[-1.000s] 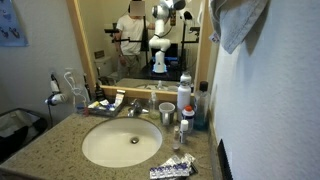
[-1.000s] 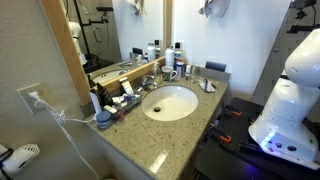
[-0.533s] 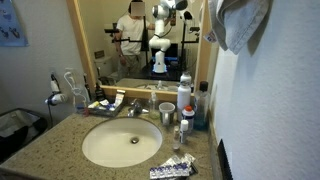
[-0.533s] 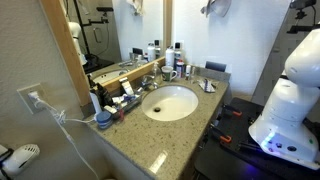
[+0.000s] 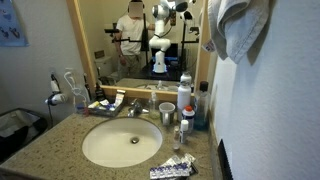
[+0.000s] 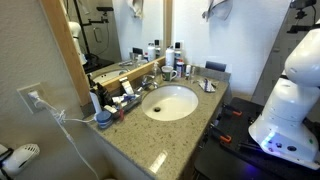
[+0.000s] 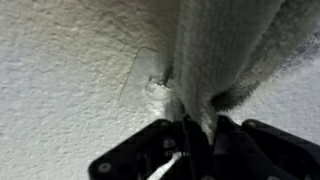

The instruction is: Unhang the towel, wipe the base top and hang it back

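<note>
Up by the wall, the end effector (image 7: 195, 140) is clamped shut on the towel (image 7: 215, 50). In the wrist view the dark fingers sit at 6 o'clock, and the pale terry cloth comes down from 12 to 1 o'clock and is pinched between them. A small wall hook (image 7: 160, 80), or what looks like one on a pale square pad, stands at about 11 o'clock from the fingertips, just beside the cloth's edge. I cannot tell whether the fabric is caught on it.

In both exterior views the towel (image 5: 240, 28) hangs bunched high against the wall, at 1 o'clock in the frame. It is well above the speckled granite bench top (image 5: 40, 150), which lies at 6 to 7 o'clock around the white sink basin (image 5: 120, 143).

My guess is that this is the hanging step. To do it well, the cloth should come in close to the wall first, so that any loop goes over the hook rather than beside it, and only then down. The grip takes a narrow pinch of a big limp towel, so the loose bulk will swing. It should come down slowly and wide of the bottles (image 5: 184, 100) and the cup (image 5: 166, 113) that crowd the back of the bench at 3 o'clock from the basin, or they may topple.
</note>
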